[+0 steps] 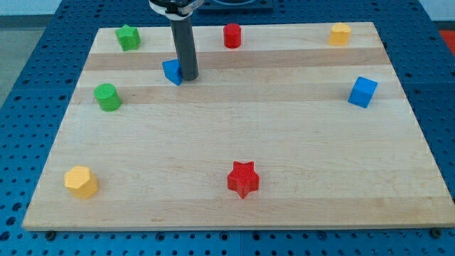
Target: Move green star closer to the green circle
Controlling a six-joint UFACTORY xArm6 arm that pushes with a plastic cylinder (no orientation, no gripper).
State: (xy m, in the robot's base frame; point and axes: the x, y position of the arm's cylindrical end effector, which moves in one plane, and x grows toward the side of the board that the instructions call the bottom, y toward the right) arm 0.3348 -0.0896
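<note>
The green star [128, 37] lies near the board's top left corner. The green circle [108, 97] lies below it, near the left edge. My tip [189, 76] rests on the board to the right of both, touching the right side of a small blue block [172, 71]. The tip is about a hand's width right of and below the green star.
A red cylinder [232, 35] lies at top centre, a yellow block [340, 33] at top right, a blue cube [362, 92] at the right, a red star [243, 178] at bottom centre, a yellow block [81, 182] at bottom left. The wooden board [284, 128] sits on a blue perforated table.
</note>
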